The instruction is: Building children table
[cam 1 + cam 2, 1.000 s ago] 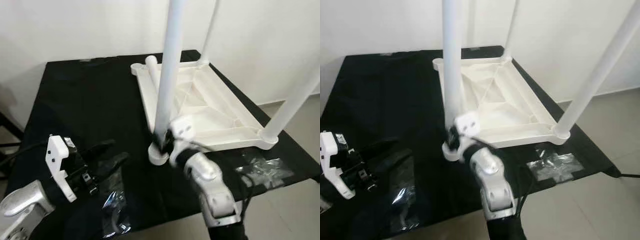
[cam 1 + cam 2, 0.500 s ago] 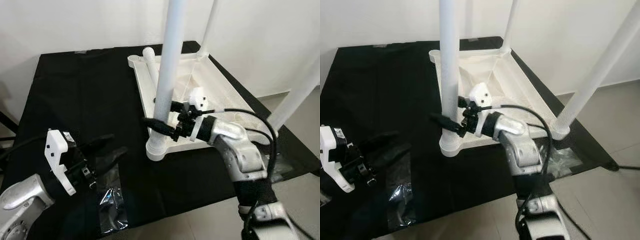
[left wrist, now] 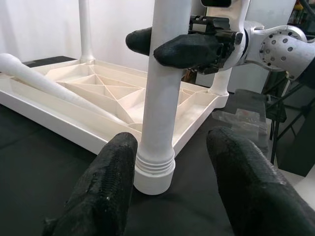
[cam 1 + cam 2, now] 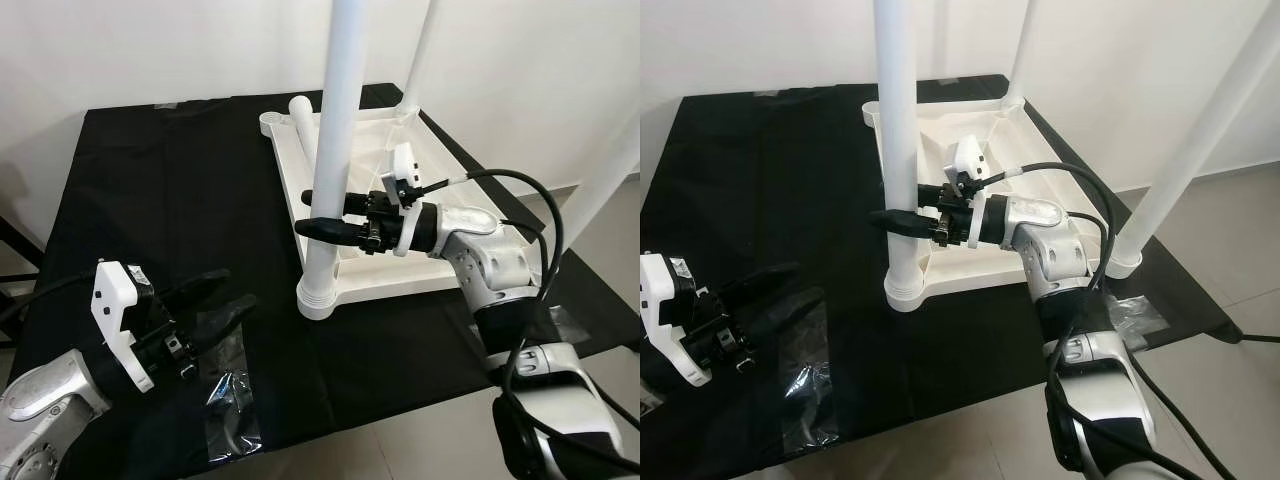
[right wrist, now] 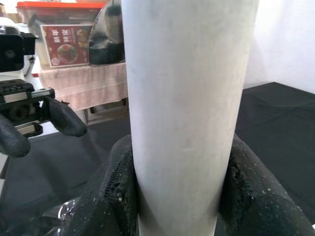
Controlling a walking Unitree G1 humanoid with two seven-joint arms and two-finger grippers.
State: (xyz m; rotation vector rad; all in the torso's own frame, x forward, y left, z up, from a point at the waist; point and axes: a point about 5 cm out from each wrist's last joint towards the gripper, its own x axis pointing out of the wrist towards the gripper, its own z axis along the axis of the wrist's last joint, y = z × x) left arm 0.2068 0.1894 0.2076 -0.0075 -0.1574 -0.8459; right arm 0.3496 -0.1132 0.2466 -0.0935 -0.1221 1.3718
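While right hand [image 4: 325,215] clasps upright table leg [image 4: 335,150], left hand [image 4: 215,305] apart

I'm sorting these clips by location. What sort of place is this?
Probably a plain indoor room set up for assembly: bare white wall, tiled floor, and a table under black cloth holding an upturned white children's table.

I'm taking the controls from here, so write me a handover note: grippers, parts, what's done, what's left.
Right gripper: shut on the near-left table leg, partway up it.
Left gripper: open and holding nothing, over the black cloth short of that leg's socket.
White tabletop lies upside down on the cloth.
Done: three legs stand upright in corner sockets.
Left: the fourth leg lies loose inside the tabletop frame by the far-left corner; it needs fitting.
Plastic bags lie at the cloth's front edge.
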